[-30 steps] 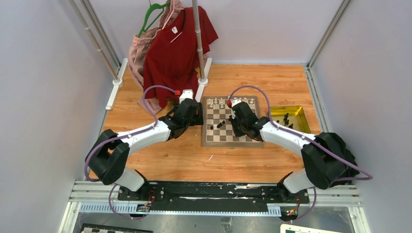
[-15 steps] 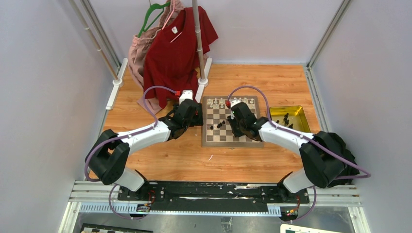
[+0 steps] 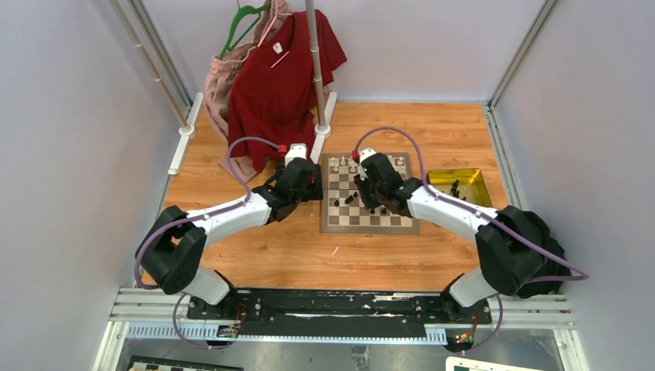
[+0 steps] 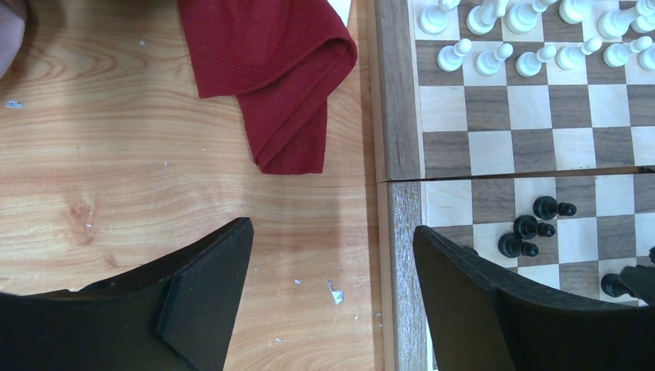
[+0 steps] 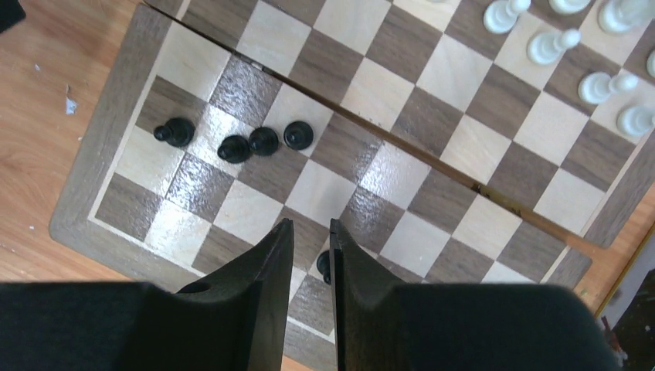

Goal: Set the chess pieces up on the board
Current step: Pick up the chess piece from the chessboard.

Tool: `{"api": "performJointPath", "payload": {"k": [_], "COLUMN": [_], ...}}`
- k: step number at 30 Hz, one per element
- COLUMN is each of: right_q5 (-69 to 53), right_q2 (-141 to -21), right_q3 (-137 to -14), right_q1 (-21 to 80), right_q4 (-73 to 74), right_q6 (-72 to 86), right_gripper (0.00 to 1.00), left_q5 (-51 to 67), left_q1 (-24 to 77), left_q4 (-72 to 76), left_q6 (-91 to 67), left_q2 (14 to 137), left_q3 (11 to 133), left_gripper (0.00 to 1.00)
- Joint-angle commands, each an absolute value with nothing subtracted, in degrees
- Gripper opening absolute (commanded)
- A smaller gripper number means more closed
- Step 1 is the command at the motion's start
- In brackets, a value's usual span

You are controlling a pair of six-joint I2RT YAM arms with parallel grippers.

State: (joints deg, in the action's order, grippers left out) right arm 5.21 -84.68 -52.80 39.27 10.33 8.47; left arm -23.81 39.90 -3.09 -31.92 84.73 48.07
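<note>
— How does the board (image 3: 344, 218) lie?
— Flat and opened out: dark brown and cream squares inside a light wooden border, with a seam running left to right across its middle.
— And the white pieces (image 4: 533, 60)?
— In two rows along the far edge, with pawns in the nearer row.
— The black pieces (image 5: 263, 141)?
— They're glossy. Four cluster loosely on the near left squares, out of line. A fifth black piece (image 5: 324, 267) sits nearer, partly hidden. More lie right of the board in a yellow tray (image 3: 475, 179).

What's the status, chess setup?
Left end effector open at board edge. Right end effector slightly open above board, nothing held. White pieces ranked far side; few black pieces on near half. Red shirt off board.
</note>
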Motion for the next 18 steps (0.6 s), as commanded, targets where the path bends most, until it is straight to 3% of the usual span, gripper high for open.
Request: {"api": "performJointPath", "payload": {"k": [1, 18], "right_q5": [6.05, 5.38], "right_q2": [-87.61, -96.77], "right_q3": [-56.44, -64.02], "right_q1": [40.08, 39.52], "right_q4": [10.37, 9.68], "right_q6": [6.39, 3.92], "right_gripper": [0.28, 0.28], "left_q5": [-25.05, -25.62], "left_q1": [40.25, 40.21], "left_q4": [-1.89, -2.45], "left_q6": [-31.94, -31.05], "left_q2": [84.37, 83.92], "left_q3": [48.19, 48.52], "left_gripper": [0.82, 0.82]}}
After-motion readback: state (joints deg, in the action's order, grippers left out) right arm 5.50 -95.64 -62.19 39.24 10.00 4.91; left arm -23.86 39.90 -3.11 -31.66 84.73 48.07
